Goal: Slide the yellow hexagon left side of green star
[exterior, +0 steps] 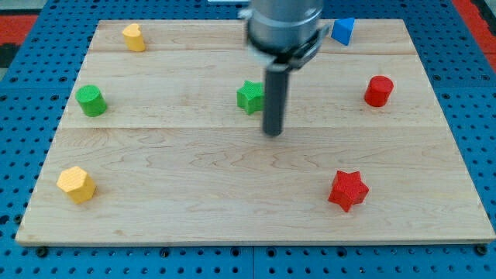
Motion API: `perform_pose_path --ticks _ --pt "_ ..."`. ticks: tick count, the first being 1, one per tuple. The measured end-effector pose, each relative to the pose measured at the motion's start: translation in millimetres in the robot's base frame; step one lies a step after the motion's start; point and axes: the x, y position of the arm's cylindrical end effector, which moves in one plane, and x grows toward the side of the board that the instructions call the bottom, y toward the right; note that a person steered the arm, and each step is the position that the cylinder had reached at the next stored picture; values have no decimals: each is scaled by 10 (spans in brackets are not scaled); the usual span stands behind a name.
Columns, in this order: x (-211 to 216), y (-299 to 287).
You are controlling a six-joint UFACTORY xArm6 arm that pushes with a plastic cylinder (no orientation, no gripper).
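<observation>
Currently our tip (pixel 272 132) rests on bare board, touching no block; rod grips nothing. Green star (pixel 250 97) just up-left of tip, partly behind rod. Yellow hexagon (pixel 76 184) far left, lower, near board (pixel 232 225) corner; we judge push unstarted.

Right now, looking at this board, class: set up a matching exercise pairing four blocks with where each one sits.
Blocks:
1. yellow hexagon
2. green star
3. red star
4. blue block

Places:
A. the view's top, right of the arm
B. the view's bottom right
C. mid-board, just left of my tip
D. the view's bottom left

Pairs: 1-D, 2-C, 3-B, 4-A
</observation>
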Motion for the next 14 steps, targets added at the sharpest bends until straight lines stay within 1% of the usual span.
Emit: perform_pose_path --ticks 1,2,3,4,5,6,8,9,10,11,12,13,14 --pt "957 -1069" --pt "1074 -2388" --pt "575 -2210" --pt "340 -1483" --pt "138 -1367" --pt "67 -1403" --pt "107 -1416" --pt "341 -1365" --pt "127 -1338" --pt "-242 -1273" --pt "-406 -1083" --pt "-171 -1008" --pt "-272 -831"
